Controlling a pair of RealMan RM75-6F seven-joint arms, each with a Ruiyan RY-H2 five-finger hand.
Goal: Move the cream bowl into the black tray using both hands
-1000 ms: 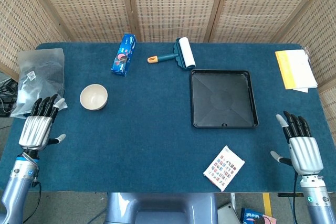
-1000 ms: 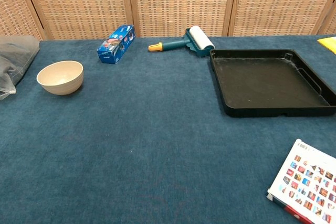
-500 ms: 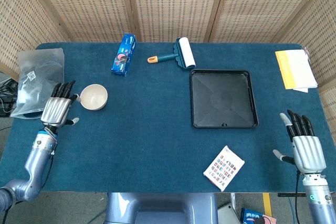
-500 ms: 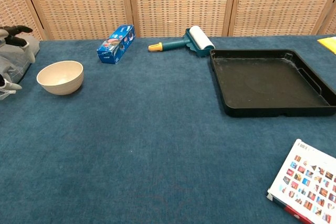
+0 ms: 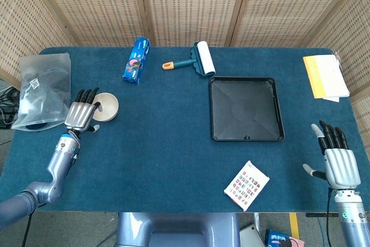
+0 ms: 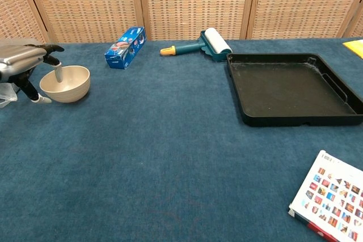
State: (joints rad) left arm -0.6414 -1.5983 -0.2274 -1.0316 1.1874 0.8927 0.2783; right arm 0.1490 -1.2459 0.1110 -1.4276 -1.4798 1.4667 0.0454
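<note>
The cream bowl (image 5: 108, 104) (image 6: 69, 83) stands upright at the left of the blue table. My left hand (image 5: 82, 114) (image 6: 24, 62) is at the bowl's left rim with its fingers apart. In the chest view one finger reaches down inside the bowl and the thumb hangs outside it; no firm grip shows. The black tray (image 5: 247, 109) (image 6: 289, 89) lies empty right of centre, far from the bowl. Near the table's front right corner my right hand (image 5: 338, 163) is flat with fingers spread, holding nothing; the chest view does not show it.
A blue box (image 5: 136, 60) and a teal lint roller (image 5: 197, 59) lie at the back. A plastic bag (image 5: 43, 88) sits left of the bowl. Yellow papers (image 5: 325, 76) are at the right edge, and a printed card (image 5: 247, 184) lies near the front.
My left hand has moved right and forward from beside the plastic bag to the bowl's left rim. The right hand has barely shifted. The bowl has not moved.
</note>
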